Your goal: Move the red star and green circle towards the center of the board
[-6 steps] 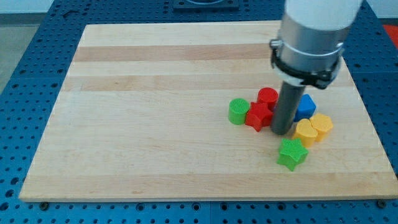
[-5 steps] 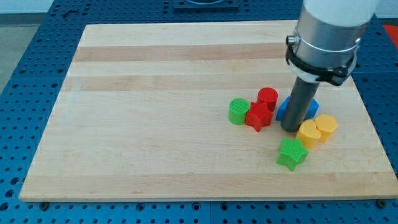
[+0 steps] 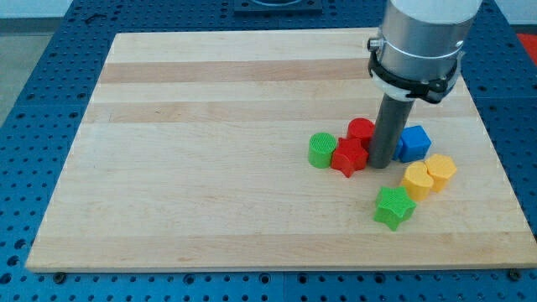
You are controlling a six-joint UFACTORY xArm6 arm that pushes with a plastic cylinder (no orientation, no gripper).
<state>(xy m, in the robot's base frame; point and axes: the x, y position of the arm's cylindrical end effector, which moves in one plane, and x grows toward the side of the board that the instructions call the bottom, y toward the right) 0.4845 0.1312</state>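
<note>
Camera view, single frame. The red star [image 3: 347,157] lies right of the board's middle, a ribbed plastic piece with blunt points. The green circle [image 3: 320,150], a short ribbed cylinder, sits just beside it on the view's left, apparently touching. A red cylinder-like block [image 3: 361,130] stands directly behind the star toward the view's top, against it.

My tip [image 3: 381,164] rests on the wood at the star's right edge, so close that I read it as contact, though I cannot confirm it. The rod is a plain dark, smooth cylinder, upright, descending from a wide pale grey housing ringed by a black clamp [image 3: 409,80] at the view's upper right. I have no jaws to open or close on this tool: it is a bare rod and holds nothing.

To the right of the rod, partly hidden behind it, is a blue block [image 3: 413,143] with faceted sides; its exact shape I cannot tell. Below it two yellow blocks [image 3: 429,175] sit side by side, touching, one a heart with rounded lobes, the other a straight-sided hexagon. A green star [image 3: 393,207] lies apart toward the view's bottom.

All pieces rest on a pale wooden board [image 3: 210,168] with lengthwise grain bands, set on a blue perforated bench [image 3: 33,84].
</note>
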